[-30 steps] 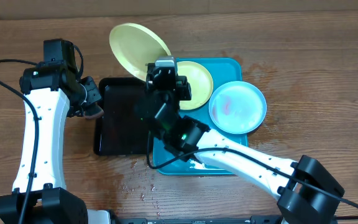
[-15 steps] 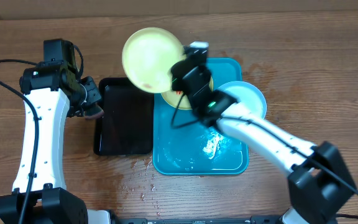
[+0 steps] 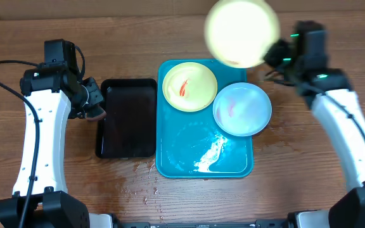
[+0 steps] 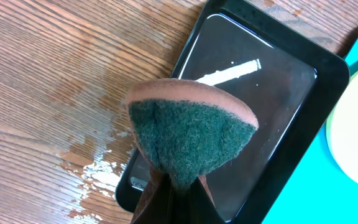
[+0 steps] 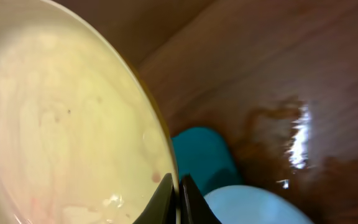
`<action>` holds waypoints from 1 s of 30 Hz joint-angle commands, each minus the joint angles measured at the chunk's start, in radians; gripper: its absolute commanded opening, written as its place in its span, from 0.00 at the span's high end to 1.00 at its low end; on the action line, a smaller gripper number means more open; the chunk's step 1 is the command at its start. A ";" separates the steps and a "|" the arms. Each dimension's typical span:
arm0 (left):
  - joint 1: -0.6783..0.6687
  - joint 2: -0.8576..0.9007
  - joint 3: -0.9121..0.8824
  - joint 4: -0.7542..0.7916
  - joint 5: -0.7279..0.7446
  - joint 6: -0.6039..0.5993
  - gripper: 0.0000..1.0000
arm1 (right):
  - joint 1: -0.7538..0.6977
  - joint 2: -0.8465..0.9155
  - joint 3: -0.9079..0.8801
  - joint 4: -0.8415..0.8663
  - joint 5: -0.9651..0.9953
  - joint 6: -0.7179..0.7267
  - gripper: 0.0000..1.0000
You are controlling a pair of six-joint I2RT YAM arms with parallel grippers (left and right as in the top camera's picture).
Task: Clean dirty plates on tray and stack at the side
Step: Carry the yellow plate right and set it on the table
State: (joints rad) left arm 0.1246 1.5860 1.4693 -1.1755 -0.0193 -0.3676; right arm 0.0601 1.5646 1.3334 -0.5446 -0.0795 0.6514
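My right gripper (image 3: 272,52) is shut on the rim of a yellow-green plate (image 3: 241,31) and holds it up above the teal tray's back right corner; the plate fills the right wrist view (image 5: 61,130), jaws (image 5: 178,186) pinching its edge. On the teal tray (image 3: 189,161) lie a second yellow-green plate (image 3: 189,86) with a red smear and a pale blue-white plate (image 3: 242,109) with faint red marks. My left gripper (image 3: 94,107) is shut on a green-and-brown sponge (image 4: 188,134) beside the black tray's left edge.
A smaller black tray (image 3: 127,118) sits left of the teal tray, also in the left wrist view (image 4: 272,81). White foam smears lie on the teal tray's floor (image 3: 211,152). Wet patches mark the wood near the trays' front edge (image 3: 135,187).
My right arm has swung the held yellow-green plate from above the black tray to the right, to above the teal tray's back right corner. The left arm has not moved.
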 commanded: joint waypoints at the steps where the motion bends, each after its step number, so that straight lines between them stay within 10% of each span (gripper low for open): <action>1: 0.000 -0.018 0.012 -0.002 0.010 -0.021 0.96 | -0.142 -0.015 0.016 -0.028 -0.083 0.002 0.96; 12: -0.010 -0.018 0.012 0.038 0.063 0.036 0.96 | -0.513 0.026 0.014 -0.274 0.014 -0.110 0.96; 30: -0.114 -0.017 0.012 0.068 0.072 0.113 0.96 | -0.537 0.228 0.012 -0.433 0.100 -0.190 0.96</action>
State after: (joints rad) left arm 0.0246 1.5860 1.4693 -1.1130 0.0380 -0.2859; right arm -0.4816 1.7718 1.3342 -0.9703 0.0078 0.4911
